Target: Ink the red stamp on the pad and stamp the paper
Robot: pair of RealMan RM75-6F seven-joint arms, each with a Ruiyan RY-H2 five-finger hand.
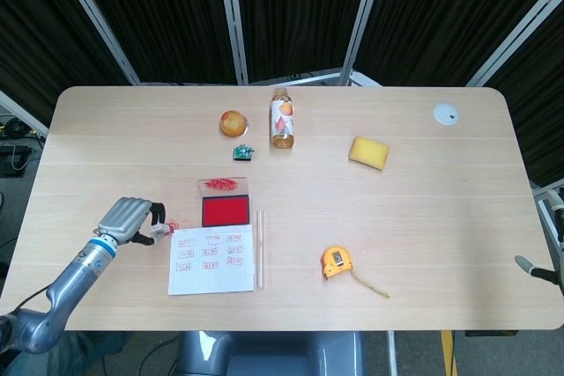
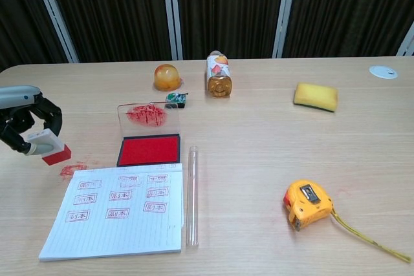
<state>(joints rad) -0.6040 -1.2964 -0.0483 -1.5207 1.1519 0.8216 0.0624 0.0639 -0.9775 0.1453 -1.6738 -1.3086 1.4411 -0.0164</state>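
Observation:
My left hand (image 2: pixel 22 124) (image 1: pixel 132 217) holds the stamp (image 2: pixel 50 148), a white block with a red inked face, just above the table to the left of the paper. A red smudge (image 2: pixel 72 170) marks the wood below it. The open ink pad (image 2: pixel 149 149) (image 1: pixel 226 210) lies to the right, its clear lid (image 2: pixel 147 118) standing up behind it. The lined paper (image 2: pixel 119 214) (image 1: pixel 211 260) carries several red stamp prints in rows. Of my right arm the hand shows at the right edge of the head view.
A clear tube (image 2: pixel 192 195) lies along the paper's right edge. A yellow tape measure (image 2: pixel 308 205) sits front right. At the back stand an orange ball (image 2: pixel 166 77), a drink bottle (image 2: pixel 218 74), a small green item (image 2: pixel 175 99), a yellow sponge (image 2: pixel 315 96) and a white disc (image 2: pixel 383 71).

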